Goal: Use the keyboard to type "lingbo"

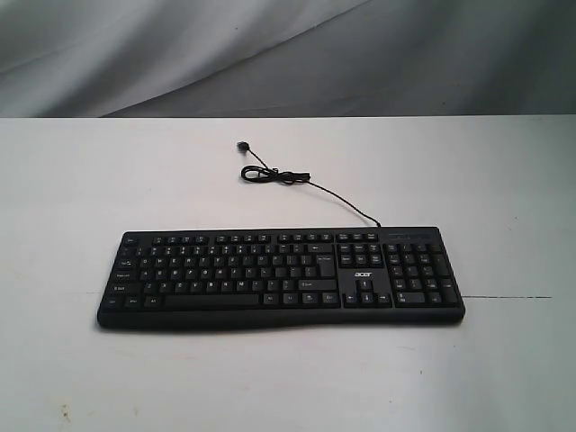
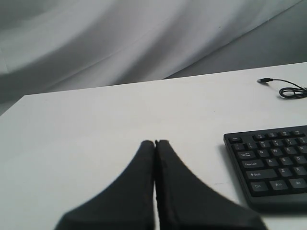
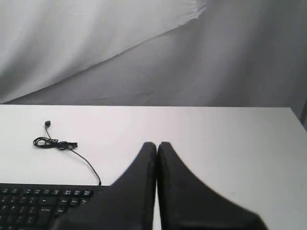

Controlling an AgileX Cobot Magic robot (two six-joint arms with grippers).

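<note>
The wide black keyboard (image 1: pixel 281 277) with white legends and a small acer logo lies flat on the white table (image 1: pixel 81 180), number pad to the right. Its thin black cable (image 1: pixel 279 176) coils behind it and ends in a loose plug. Neither arm shows in the exterior view. In the left wrist view my left gripper (image 2: pixel 155 142) is shut and empty, hanging over bare table beside the keyboard's (image 2: pixel 271 163) left end. My right gripper (image 3: pixel 157 144) is shut too, empty, off the keyboard's (image 3: pixel 43 203) right end, with the coiled cable (image 3: pixel 55 143) farther back.
A grey draped backdrop (image 1: pixel 288 54) runs behind the table's far edge. A faint dark seam line (image 1: pixel 513 297) crosses the tabletop at the right of the keyboard.
</note>
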